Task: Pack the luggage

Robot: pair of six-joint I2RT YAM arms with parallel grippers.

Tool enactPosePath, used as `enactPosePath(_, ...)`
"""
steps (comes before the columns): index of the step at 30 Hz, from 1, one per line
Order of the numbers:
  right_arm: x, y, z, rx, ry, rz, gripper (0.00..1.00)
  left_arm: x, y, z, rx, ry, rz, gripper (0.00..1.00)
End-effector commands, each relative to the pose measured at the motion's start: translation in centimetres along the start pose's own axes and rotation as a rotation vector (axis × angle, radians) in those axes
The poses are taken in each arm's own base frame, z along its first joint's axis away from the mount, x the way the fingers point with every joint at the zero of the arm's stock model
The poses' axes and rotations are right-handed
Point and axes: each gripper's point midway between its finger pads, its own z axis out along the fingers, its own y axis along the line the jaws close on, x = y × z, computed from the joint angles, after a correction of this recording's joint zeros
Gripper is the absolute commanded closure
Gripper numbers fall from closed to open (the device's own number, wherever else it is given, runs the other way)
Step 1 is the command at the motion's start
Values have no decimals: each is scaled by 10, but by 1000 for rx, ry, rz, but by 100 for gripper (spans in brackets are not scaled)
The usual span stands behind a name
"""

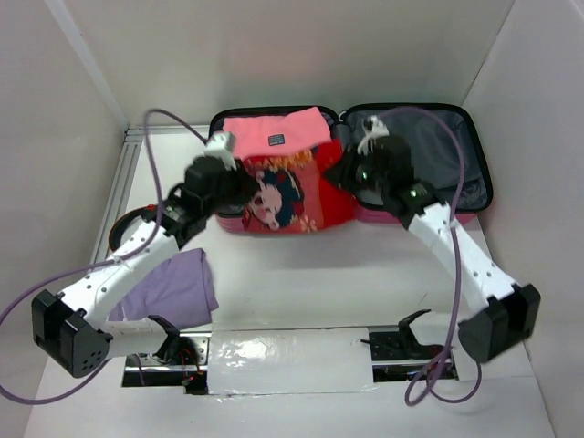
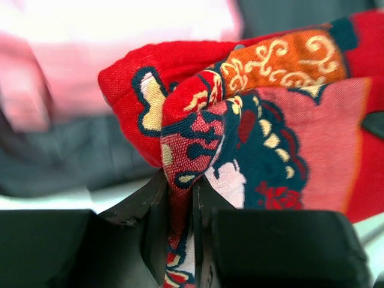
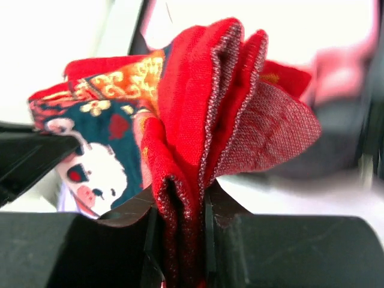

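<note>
Luggage (image 1: 447, 173) lies open at the far middle of the surface (image 1: 310, 274).
- Left half blocked. A folded pink sweater (image 1: 274, 132) fills its far part and a red printed cloth (image 1: 292, 196) spans the near part.
- The cloth is pinched at its ends by the left gripper (image 1: 239, 182) and right gripper (image 1: 342, 169). Fabric fills both pairs of jaws, no gap.
- Right half mostly bare. The right arm crosses its near-left corner.
- Purple cloth (image 1: 178, 287) lies near left, just beside the left arm.
- Bare surface between the arms, from the luggage to the near edge.
- White walls (image 1: 55, 137) close in on the left, right and far sides.
- Purple cables (image 1: 455, 301) arch over both arms.
</note>
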Motion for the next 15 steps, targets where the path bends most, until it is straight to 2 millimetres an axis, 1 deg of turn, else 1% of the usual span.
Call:
enactPosePath(1,-77,19,14,-11,-144,-96,100,-114,-17,-12,62,-254,14,93)
enactPosePath(2,-89,25,19,-35,-151,-107,100,-131,-13,-11,54,-273,7,93)
enactPosePath(3,-110,36,30,-62,-172,-134,100,-142,3,3,34,-259,5,93)
enactPosePath(4,-123,36,35,-69,-190,-145,100,-170,-2,-3,58,-306,3,93)
enactPosePath(5,-136,38,40,-81,-214,-159,100,-179,3,1,55,-314,10,93)
enactPosePath(6,-150,36,55,-77,-229,-169,100,-192,12,5,56,-335,7,93)
enactPosePath(7,-155,38,64,-91,-232,-183,100,-193,22,23,49,-319,2,93)
enactPosePath(8,-163,34,72,-85,-244,-196,100,-210,21,24,61,-346,5,93)
enactPosePath(9,-170,27,93,-89,-236,-202,100,-214,30,31,63,-338,3,93)
enactPosePath(10,-172,27,105,-98,-228,-203,100,-208,42,55,50,-307,-15,93)
enactPosePath(11,-176,18,126,-104,-209,-209,100,-217,45,60,45,-318,-16,93)
enactPosePath(12,-190,22,117,-115,-237,-215,100,-215,54,71,30,-306,-22,93)
enactPosePath(13,-174,4,149,-99,-179,-198,100,-212,59,82,24,-297,-14,93)
enactPosePath(14,-175,-5,158,-97,-172,-193,100,-202,68,103,9,-262,-21,93)
enactPosePath(15,-171,-21,179,-82,-159,-184,100,-199,78,114,-3,-256,-26,93)
